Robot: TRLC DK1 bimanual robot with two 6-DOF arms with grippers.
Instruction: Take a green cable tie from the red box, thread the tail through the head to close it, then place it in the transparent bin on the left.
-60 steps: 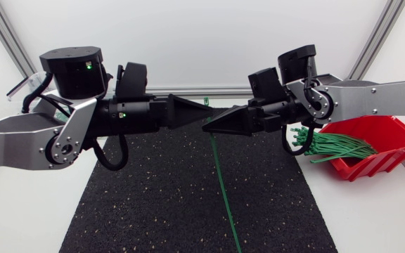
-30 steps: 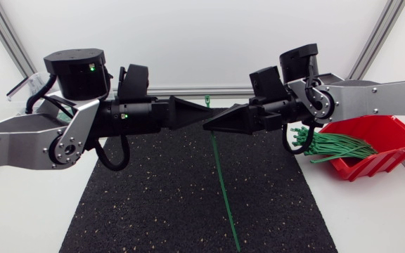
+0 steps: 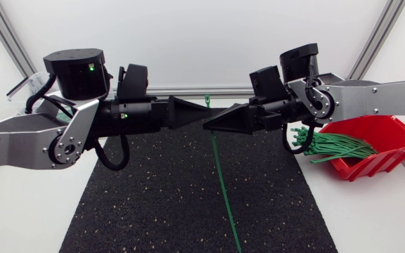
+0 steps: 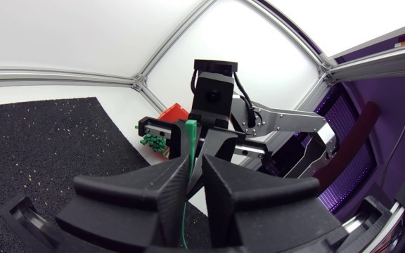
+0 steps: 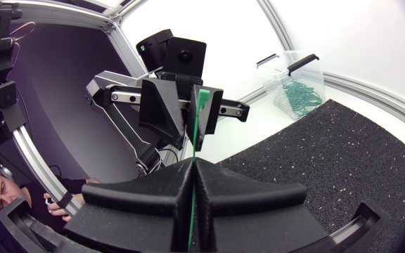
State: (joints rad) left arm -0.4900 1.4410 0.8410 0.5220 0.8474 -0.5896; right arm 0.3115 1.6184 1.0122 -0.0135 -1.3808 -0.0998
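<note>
Right tool [image 3: 209, 125] is clamped shut on the cable tie [image 3: 221, 179], with the tail trailing over the mat [image 3: 153, 204]. Left tool [image 3: 202, 107] is tip to tip with it at the tie's head end; can't tell if it grips. Left arm edged in a second ago, and both have been still since. Looks like lining up, with the tie not yet threaded. Red box [image 3: 392, 140] is under the right arm, bin [image 5: 297, 81] far left.
</note>
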